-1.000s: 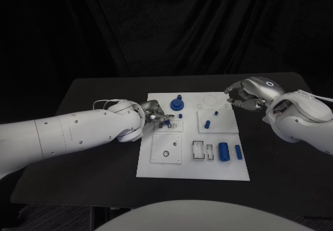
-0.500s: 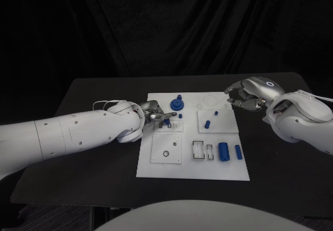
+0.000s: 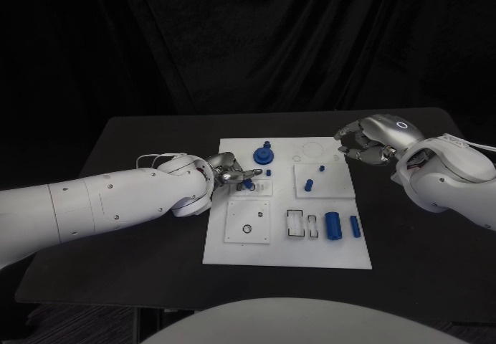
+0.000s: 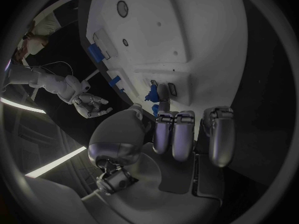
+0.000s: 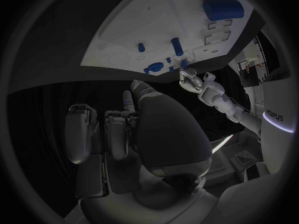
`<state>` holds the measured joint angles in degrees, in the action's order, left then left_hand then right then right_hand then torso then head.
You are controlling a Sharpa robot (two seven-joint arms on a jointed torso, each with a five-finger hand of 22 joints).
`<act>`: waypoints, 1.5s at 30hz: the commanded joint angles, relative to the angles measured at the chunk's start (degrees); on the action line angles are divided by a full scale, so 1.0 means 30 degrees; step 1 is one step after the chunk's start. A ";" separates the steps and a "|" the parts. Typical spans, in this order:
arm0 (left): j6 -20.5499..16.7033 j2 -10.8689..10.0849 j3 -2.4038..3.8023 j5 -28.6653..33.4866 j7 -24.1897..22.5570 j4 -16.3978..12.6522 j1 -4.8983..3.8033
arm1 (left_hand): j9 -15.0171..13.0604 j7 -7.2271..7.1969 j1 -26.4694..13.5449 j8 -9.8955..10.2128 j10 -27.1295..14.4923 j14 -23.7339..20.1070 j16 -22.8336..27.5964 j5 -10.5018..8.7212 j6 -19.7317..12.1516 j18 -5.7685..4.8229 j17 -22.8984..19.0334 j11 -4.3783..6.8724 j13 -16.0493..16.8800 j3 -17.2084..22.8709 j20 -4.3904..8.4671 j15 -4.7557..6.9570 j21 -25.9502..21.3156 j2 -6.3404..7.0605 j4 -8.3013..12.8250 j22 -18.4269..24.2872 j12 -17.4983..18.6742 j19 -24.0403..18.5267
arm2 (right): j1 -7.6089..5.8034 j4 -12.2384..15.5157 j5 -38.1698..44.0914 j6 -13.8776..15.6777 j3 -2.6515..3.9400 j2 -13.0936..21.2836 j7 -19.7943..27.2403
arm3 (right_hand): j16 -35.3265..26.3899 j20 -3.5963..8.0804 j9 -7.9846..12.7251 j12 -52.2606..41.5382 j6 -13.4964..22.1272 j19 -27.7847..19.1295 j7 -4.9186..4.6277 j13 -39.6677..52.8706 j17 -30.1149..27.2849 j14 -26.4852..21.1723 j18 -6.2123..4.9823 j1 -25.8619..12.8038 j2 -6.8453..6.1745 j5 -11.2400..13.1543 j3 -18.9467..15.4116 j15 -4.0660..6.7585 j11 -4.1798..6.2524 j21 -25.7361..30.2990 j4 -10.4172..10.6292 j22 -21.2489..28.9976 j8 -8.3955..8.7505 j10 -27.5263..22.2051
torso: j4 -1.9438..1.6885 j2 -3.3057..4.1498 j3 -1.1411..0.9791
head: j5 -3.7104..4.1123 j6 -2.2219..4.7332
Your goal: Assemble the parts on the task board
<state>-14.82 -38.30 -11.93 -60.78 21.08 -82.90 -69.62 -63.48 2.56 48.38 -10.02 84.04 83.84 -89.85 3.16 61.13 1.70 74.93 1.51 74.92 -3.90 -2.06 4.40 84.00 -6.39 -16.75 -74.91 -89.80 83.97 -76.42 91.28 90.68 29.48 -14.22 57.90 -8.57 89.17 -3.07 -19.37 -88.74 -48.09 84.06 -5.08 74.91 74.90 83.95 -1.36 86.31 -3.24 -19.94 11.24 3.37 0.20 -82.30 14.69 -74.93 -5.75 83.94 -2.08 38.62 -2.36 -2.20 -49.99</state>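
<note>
Head view of a black tabletop (image 3: pixel 145 236) carrying the white task board (image 3: pixel 289 251) at its middle. The left robot hand (image 3: pixel 234 174) reaches over the board's left-centre area, its fingertips (image 4: pixel 163 90) pinching a small blue part (image 3: pixel 248 185) over a small raised block (image 3: pixel 255 188) fitted with slots; whether the part is already seated cannot be told. The right robot hand (image 3: pixel 367 143) hovers at the board's far right corner, fingers curled inward with nothing visible in them.

Other parts remain on the board: a blue gear-like piece (image 3: pixel 264 154) near the far edge, a small peg (image 3: pixel 269 172) just beside it, two short pegs (image 3: pixel 309 185) on the right-hand block, and a thick cylinder (image 3: pixel 332 224) with a thinner rod (image 3: pixel 355 226) lying beside the open rectangular slots (image 3: pixel 296 223) toward the near edge. A round socket (image 3: pixel 247 229) in the near-left block stands unfilled.

The step in hand appears to be insertion of the pinched part into the left-centre block. The next move likely calls for close alignment over the slot, then a straight downward press.

Room for motion: the left arm (image 3: pixel 103 208) covers the tabletop left of the board, while the near edge and right margin lie open. The gear-like piece stands near the left fingers, so withdrawal toward the left side seems safest.
</note>
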 commanded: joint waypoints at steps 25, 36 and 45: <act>0.0052 -0.0041 -0.0056 0.0079 -0.0506 -0.0115 0.0179 | -0.3026 -0.0218 0.0932 -0.1002 0.1988 0.2052 -0.0050 0.1142 -0.0527 0.0187 0.5024 0.0163 0.5026 -0.1786 0.0105 0.0124 -0.0151 -0.1501 0.0002 -0.3086 -0.0067 0.0232 | 0.0052 0.0072 0.0064 -0.0085 0.0012 0.0067 -0.0443 | -0.0082 0.0106 0.0048 0.0089 -0.0155 0.0539 0.0003 0.4560 0.4769 0.1909 -0.0225 -0.0142 -0.0033 -0.0202 0.0124 0.0102 0.0022 0.0120 0.0136 -0.4115 0.0105 0.1475 | -0.0008 0.0004 -0.0007 | 0.0062 -0.0004; -0.0195 -0.0282 -0.0055 0.0079 -0.1095 -0.0528 0.0197 | -0.2850 -0.0267 0.1698 -0.0767 0.1988 0.2052 -0.0050 0.2051 -0.0212 0.0168 0.5024 0.0191 0.5026 -0.2060 0.0114 0.0136 -0.0122 -0.1806 0.0054 -0.3175 -0.0067 0.0282 | 0.0052 0.0114 0.0064 -0.0063 0.0012 0.0138 -0.0460 | -0.0085 0.0105 0.0056 0.0095 -0.0159 0.0536 0.0002 0.4554 0.4766 0.1908 -0.0227 -0.0171 -0.0005 -0.0232 0.0141 0.0100 0.0020 0.0131 0.0170 -0.4112 0.0111 0.1469 | 0.0003 0.0006 -0.0014 | 0.0003 -0.0004; 0.0150 -0.0458 -0.0055 0.0079 -0.0824 -0.0924 0.0201 | -0.2751 -0.0451 0.3419 -0.0598 0.1988 0.2052 -0.0050 0.3627 0.0320 0.0152 0.5024 0.0349 0.5026 -0.1926 0.0232 0.0268 -0.0097 -0.1912 0.0149 -0.3281 -0.0067 0.0341 | 0.0052 0.0114 0.0064 -0.0055 0.0012 0.0161 -0.0467 | -0.0087 0.0105 0.0065 0.0103 -0.0172 0.0538 0.0000 0.4546 0.4765 0.1908 -0.0227 -0.0203 0.0035 -0.0274 0.0166 0.0099 0.0019 0.0133 0.0210 -0.4112 0.0115 0.1462 | 0.0006 0.0003 -0.0007 | -0.0055 -0.0004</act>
<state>-15.05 -39.63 -12.12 -60.77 19.22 -85.42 -69.13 -71.82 1.14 58.20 -12.03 83.86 83.85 -89.85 13.84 61.74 1.70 74.91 2.14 74.93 -9.70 -1.64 4.82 83.77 -12.10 -16.59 -74.90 -89.80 83.96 -76.41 91.50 90.68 29.38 -14.22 58.30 -8.95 89.18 -3.07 -19.28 -88.75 -48.09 84.06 -5.08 74.91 74.90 83.95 -1.36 86.31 -3.24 -20.42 11.63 3.38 0.20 -82.29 15.09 -74.91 -5.75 83.94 -2.07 38.62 -2.40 -2.35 -49.99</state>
